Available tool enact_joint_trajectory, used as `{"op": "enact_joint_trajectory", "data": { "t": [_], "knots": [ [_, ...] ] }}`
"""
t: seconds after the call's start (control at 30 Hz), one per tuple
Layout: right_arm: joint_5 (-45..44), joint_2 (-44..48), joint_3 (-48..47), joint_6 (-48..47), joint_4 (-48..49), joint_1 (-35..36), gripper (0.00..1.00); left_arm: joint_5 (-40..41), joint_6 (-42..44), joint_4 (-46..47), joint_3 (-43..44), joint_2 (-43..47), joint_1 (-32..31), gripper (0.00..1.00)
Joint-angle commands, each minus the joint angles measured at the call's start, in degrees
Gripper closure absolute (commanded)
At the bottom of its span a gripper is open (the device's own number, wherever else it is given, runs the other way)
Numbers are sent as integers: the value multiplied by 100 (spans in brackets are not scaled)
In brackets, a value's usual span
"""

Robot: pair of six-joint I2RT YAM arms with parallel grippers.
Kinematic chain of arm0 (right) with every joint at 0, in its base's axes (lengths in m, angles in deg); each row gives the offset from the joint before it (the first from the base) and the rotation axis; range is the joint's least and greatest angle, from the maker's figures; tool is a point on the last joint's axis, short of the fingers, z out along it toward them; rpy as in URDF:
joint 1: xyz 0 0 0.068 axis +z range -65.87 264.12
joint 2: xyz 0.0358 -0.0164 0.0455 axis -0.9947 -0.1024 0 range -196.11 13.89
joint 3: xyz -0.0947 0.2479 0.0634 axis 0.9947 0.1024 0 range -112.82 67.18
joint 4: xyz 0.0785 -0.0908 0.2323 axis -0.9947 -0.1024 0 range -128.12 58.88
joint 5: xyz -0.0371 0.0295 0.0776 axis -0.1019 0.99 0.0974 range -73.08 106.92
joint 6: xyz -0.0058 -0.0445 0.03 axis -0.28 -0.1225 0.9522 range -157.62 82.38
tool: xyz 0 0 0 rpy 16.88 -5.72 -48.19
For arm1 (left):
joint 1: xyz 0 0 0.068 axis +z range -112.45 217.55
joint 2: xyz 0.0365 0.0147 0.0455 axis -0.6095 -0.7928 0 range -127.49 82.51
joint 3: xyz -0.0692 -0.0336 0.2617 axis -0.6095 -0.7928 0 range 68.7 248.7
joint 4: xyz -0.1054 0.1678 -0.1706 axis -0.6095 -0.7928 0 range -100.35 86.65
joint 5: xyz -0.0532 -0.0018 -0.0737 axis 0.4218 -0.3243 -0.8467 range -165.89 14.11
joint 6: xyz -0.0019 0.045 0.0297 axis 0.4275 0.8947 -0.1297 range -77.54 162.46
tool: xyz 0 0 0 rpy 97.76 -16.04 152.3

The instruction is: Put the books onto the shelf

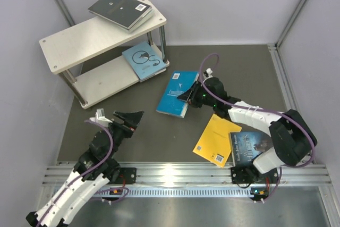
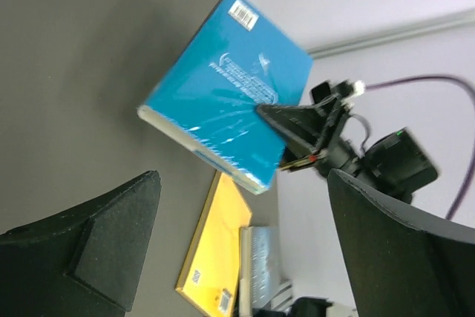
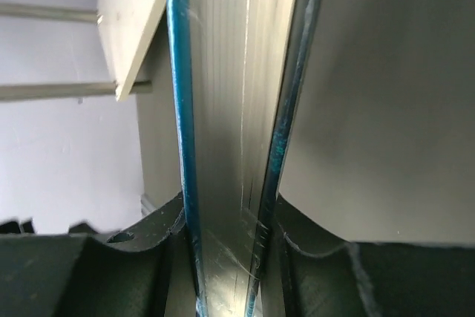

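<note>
Three books lie on the shelf (image 1: 79,41): a dark pair (image 1: 119,9) stacked on the top board and a light blue book (image 1: 142,61) at the right end of the lower board. Three more are off it. The yellow book (image 1: 217,139) and a dark book (image 1: 249,147) lie on the tabletop (image 1: 159,136) by the right arm's base. The blue book (image 1: 178,93) sits just in front of the shelf, and the right claw (image 1: 192,95) is clamped on its right edge, with the page block squeezed between the fingers. We cannot tell whether its far side touches the tabletop. The left claw (image 1: 130,122) hangs empty with its fingers wide apart, well clear of the blue book.

We judge the grip to be the weak point. Held by one edge only, the thin glossy paperback may sag, twist between the fingers or slide out once it is carried. It may also fan open. At the shelf, a drooping corner may catch a metal post or a board edge. On the lower board it may shove the light blue book, which already overhangs the corner, off onto the tabletop
</note>
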Motion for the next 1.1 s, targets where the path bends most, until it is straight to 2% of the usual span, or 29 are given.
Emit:
{"op": "enact_joint_trajectory", "data": {
  "t": [0.0, 0.03, 0.23, 0.37, 0.43, 0.67, 0.8, 0.83, 0.97, 1.0, 1.07],
  "knots": [
    [1520, 610, -331, -558, 848, -263, 100, -401, 1031, 305, 124, -201, 7, 1],
    [2203, 549, -366, -496, 954, -308, 100, -576, 1232, 419, 115, -446, 7, 1],
    [4052, 426, -630, -13, 1561, -422, 100, -1376, 1866, 1448, 159, -1807, 16, 1],
    [4652, 435, -630, 207, 1859, -431, 100, -1378, 2236, 1703, 256, -1969, 25, 1],
    [4967, 382, -534, 619, 2253, -440, 100, -1352, 2376, 1912, 282, -1899, 60, 1],
    [5321, -153, -191, 1990, 4705, -335, 100, -2036, 2368, 2713, 204, -1924, 174, 1],
    [5347, -872, -243, 3463, 6532, -159, 100, -2388, 2193, 3153, 98, -1986, 192, 2],
    [5321, -988, -252, 3712, 7171, -159, 100, -2397, 2166, 3171, 98, -1995, 200, 7],
    [5303, -1174, -340, 3794, 7212, -141, 100, -2354, 2140, 3145, 176, -1916, 209, 67],
    [5303, -1209, -358, 3767, 7212, -150, 100, -2310, 2140, 3023, 203, -1907, 209, 100],
    [5286, -1209, -358, 3741, 7186, -150, 100, -2213, 2157, 2934, 229, -1907, 218, 100]
  ]
}}
